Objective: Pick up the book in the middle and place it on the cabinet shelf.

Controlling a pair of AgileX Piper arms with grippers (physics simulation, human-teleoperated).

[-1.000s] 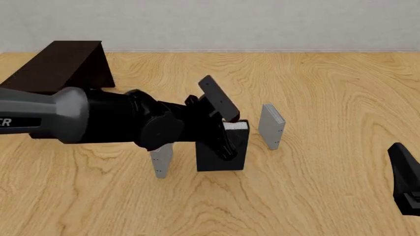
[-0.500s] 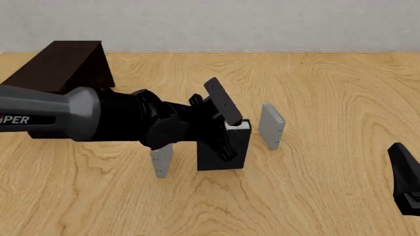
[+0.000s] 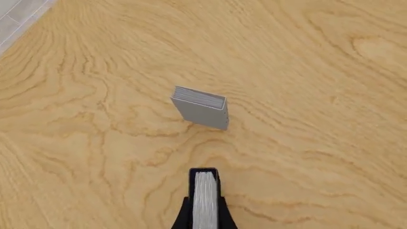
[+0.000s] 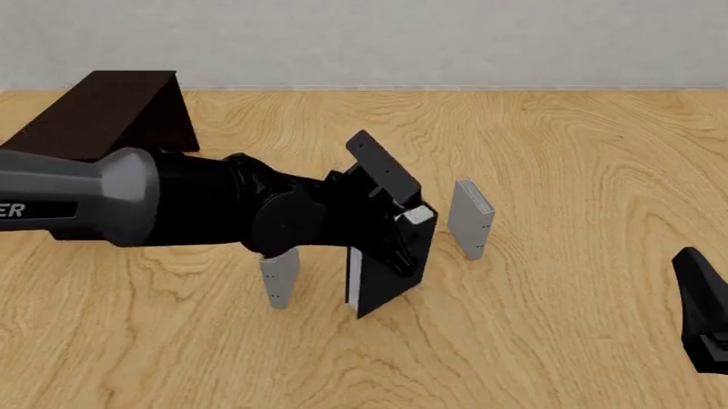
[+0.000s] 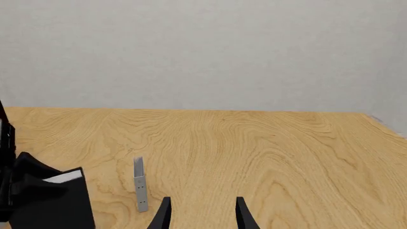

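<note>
Book: thick black-covered book with white page edges [image 4: 387,273] sat mid-table between the two thin grey books, clamped in the left gripper [image 4: 401,243]. It was tilted, one bottom corner down near the wood, the rest looking lifted. Half a second before it stood square and flat on the table, so the lift had just begun.
Left gripper: black two-finger claw closed on the book's upper part. In the left wrist view the white page block [image 3: 205,200] sat pinched between both fingers, filling the gap.
Right gripper: black claw [image 5: 201,214] parked at the near right edge, fingers apart, nothing between them. Its position matched the earlier front views.
Near grey book: thin grey upright book [image 4: 279,277] stood just beside the left arm's wrist, partly hidden by it. I could not tell whether they touched.
Far grey book: second thin grey upright book [image 4: 470,217] stood apart from the black book on its other side, undisturbed.
Cabinet: dark brown box-shaped wooden cabinet [image 4: 108,115] sat at the far left, well apart from the book. Its shelf recess was not visible from here.
Judgement: grasp looked secure, pick phase under way. Carry to the cabinet not yet started. Risk: the arm clipping the near grey book while swinging left.
</note>
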